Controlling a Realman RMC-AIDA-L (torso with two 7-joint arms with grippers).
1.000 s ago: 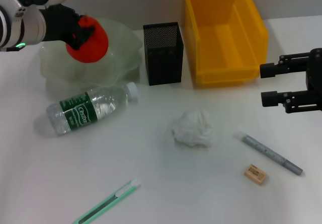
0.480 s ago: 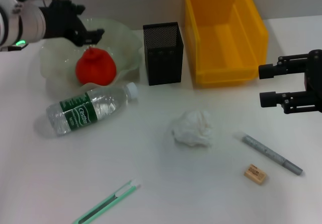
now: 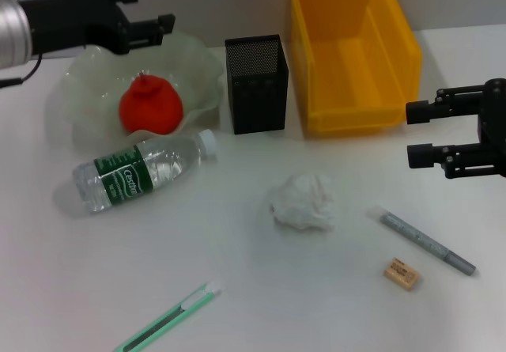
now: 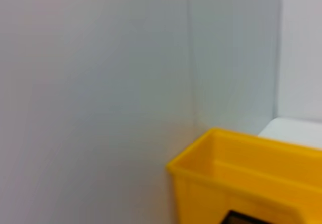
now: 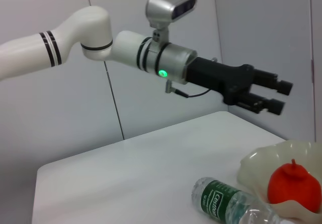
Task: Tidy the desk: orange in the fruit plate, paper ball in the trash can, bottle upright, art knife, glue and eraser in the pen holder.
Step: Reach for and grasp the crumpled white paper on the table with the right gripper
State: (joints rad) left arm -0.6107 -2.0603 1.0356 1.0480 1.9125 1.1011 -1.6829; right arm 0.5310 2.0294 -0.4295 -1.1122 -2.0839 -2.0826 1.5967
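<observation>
1. Orange (image 3: 150,108) sits in fruit plate (image 3: 87,71); left gripper (image 3: 150,26) hangs above the plate's far rim, fingers apart, empty.
2. Next likely the bottle (image 3: 138,170), lying on its side: grip mid-body, tip up slowly.
3. Right gripper (image 3: 419,134) parked near yellow bin (image 3: 352,51), open, empty.
4. Art knife (image 3: 168,316) is cut off at the frame edge.

I'm looking at a white desk (image 3: 237,289). Resting directly on it: a ruffled translucent fruit plate (image 3: 198,83), a black mesh pen holder (image 3: 256,85), a yellow plastic bin (image 3: 352,51), a clear water bottle (image 3: 142,170) lying on its side, a crumpled white paper ball (image 3: 303,202), a grey glue pen (image 3: 427,241), a tan eraser (image 3: 402,274) and a green art knife (image 3: 168,317).
</observation>
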